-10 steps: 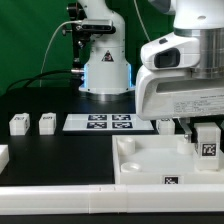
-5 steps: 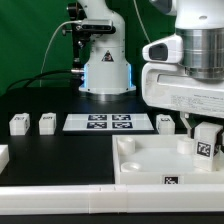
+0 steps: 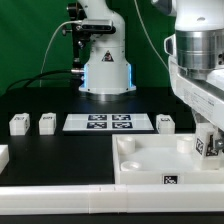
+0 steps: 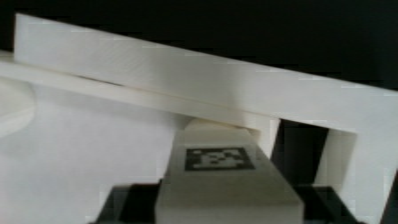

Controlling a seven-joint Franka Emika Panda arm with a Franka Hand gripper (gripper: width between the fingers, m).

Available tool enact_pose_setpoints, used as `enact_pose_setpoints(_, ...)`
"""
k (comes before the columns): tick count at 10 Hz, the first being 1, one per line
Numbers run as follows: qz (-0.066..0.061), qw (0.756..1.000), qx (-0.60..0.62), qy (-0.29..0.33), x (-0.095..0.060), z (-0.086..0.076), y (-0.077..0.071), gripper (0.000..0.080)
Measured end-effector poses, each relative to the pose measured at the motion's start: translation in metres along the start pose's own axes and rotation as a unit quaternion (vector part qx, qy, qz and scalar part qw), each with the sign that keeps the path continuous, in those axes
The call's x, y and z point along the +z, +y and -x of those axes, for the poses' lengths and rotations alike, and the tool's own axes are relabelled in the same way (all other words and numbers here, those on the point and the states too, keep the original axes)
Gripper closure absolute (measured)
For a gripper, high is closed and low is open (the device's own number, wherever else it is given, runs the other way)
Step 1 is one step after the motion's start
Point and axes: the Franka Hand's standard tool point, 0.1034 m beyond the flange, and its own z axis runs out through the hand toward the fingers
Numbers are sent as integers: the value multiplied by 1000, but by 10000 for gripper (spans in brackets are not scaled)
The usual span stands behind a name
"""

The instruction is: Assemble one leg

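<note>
My gripper (image 3: 207,148) is shut on a leg (image 3: 203,145), a small white post with a black-and-white tag. It holds the leg at the near right corner of the large white panel (image 3: 150,160). In the wrist view the leg (image 4: 221,175) sits between the two dark fingers (image 4: 139,203), tag facing the camera, with the panel's white wall (image 4: 160,75) beyond it. Whether the leg's lower end touches the panel is hidden. Three more legs stand on the black table: two at the exterior view's left (image 3: 19,123) (image 3: 46,122) and one behind the panel (image 3: 166,121).
The marker board (image 3: 107,122) lies flat between the loose legs. The arm's white base (image 3: 106,70) stands behind it. Another white part (image 3: 3,155) shows at the exterior view's left edge. Black cables run along the back left.
The gripper has turned about its axis, the leg still held in it. The leg's tag now faces more sideways. The loose legs have not moved.
</note>
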Motion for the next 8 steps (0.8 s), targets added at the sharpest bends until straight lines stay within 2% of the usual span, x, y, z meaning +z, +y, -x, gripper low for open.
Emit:
enact_pose_setpoints(2,0,1000,11,0,0,0,0,506)
enact_pose_setpoints(3,1,1000,3,0,0,0,0,414)
enact_pose_setpoints(4,1,1000,-11,0,1,1,0,414)
enact_pose_setpoints(5,1,999,-32,0,1,1,0,258)
enact_pose_setpoints(6,1,999,-34,0,1,1,0,183)
enact_pose_setpoints(8,2,988,-153,1,2,0,1,159)
